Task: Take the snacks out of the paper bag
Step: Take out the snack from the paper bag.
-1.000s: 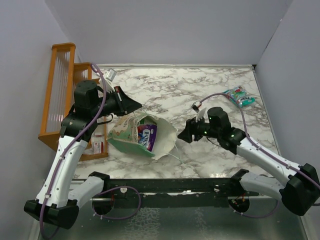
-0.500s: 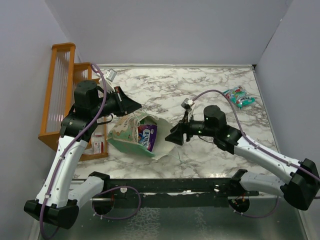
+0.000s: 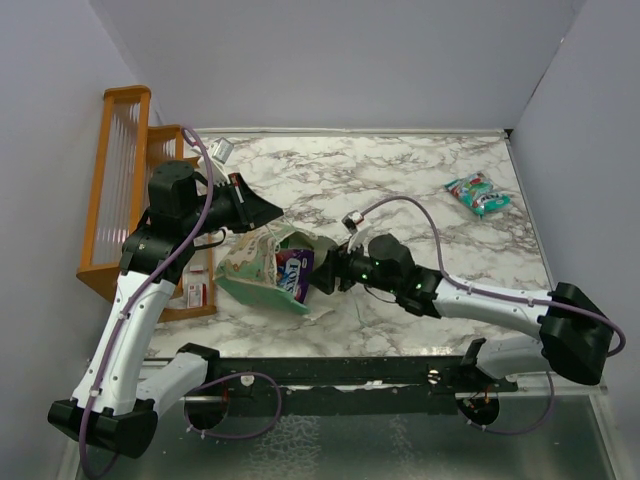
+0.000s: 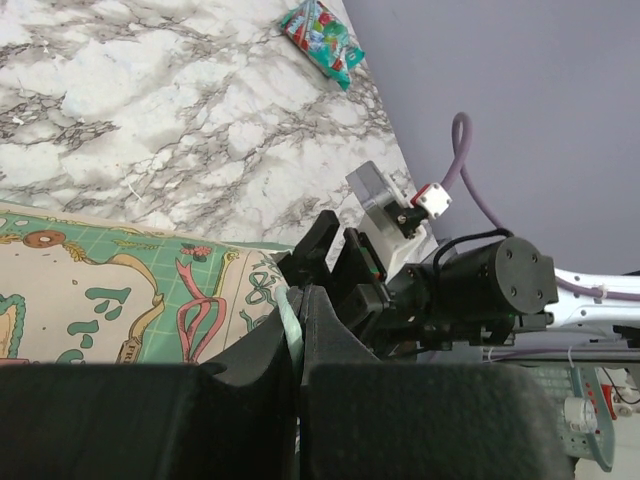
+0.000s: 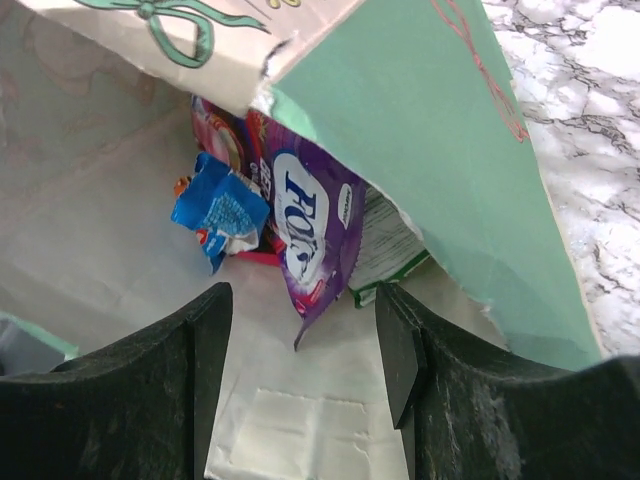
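Observation:
The mint-green paper bag (image 3: 262,272) lies on its side, mouth toward the right; it also shows in the left wrist view (image 4: 120,300) and in the right wrist view (image 5: 430,140). My left gripper (image 3: 268,212) is shut on the bag's thin handle and holds it up. My right gripper (image 3: 325,280) is open at the bag's mouth, its fingers (image 5: 205,340) inside on the white lining. Just ahead of them lie a purple packet (image 5: 310,230), a blue crumpled packet (image 5: 222,212), a red packet (image 5: 218,135) and a green-edged packet (image 5: 385,250). A teal packet (image 3: 478,193) lies on the table far right.
An orange wooden rack (image 3: 125,190) stands at the left edge, with a small red-and-white box (image 3: 198,293) by its foot. A small grey camera sits on my left wrist. Walls close in the marble table (image 3: 400,180) behind and at both sides.
My right arm has reached leftward from the table's middle into the bag's mouth, stretching out low. The left arm and the bag have stayed still.

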You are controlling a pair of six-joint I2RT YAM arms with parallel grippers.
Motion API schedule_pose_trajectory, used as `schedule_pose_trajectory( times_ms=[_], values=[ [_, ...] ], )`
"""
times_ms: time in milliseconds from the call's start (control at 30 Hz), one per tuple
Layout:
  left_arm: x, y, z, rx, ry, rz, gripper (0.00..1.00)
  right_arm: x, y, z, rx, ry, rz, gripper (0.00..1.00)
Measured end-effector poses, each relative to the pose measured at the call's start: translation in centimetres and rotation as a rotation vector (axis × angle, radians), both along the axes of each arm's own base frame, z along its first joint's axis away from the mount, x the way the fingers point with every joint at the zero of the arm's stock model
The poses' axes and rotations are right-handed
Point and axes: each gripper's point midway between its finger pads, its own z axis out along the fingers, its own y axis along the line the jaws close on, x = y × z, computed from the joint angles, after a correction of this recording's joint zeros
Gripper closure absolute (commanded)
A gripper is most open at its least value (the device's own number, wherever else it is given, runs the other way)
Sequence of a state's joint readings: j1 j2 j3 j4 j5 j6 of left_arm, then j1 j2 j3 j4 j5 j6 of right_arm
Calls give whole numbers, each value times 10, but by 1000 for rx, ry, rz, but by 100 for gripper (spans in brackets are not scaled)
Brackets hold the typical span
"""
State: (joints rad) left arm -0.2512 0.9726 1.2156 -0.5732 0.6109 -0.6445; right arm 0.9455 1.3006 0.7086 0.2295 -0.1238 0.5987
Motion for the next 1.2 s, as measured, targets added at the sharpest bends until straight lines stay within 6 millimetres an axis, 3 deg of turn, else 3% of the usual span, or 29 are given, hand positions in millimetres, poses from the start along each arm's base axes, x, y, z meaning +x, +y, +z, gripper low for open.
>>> schedule_pose_trajectory(
  times_ms=[267, 433, 633, 800, 1000, 1100, 1200],
  values=[
    [0, 0, 0, 0, 0, 0, 100, 7, 12, -23, 6, 1, -172, 41],
    [0, 0, 0, -1, 0, 0, 100, 14, 20, -26, 37, -12, -218, 51],
    [0, 0, 1, -1, -2, 0, 100, 11, 32, -34, 42, -22, -218, 54],
    [-2, 0, 3, -4, -9, 0, 100, 12, 38, -40, 40, -20, -223, 76],
    [-5, 1, 6, -8, -20, 1, 100, 9, 42, -32, 60, -42, -210, 98],
    [-6, 2, 7, -9, -24, 2, 100, 7, 41, -20, 76, -57, -197, 99],
    [-6, 3, 7, -7, -28, 10, 100, 1, 37, 10, 129, -86, -173, 99]
  ],
)
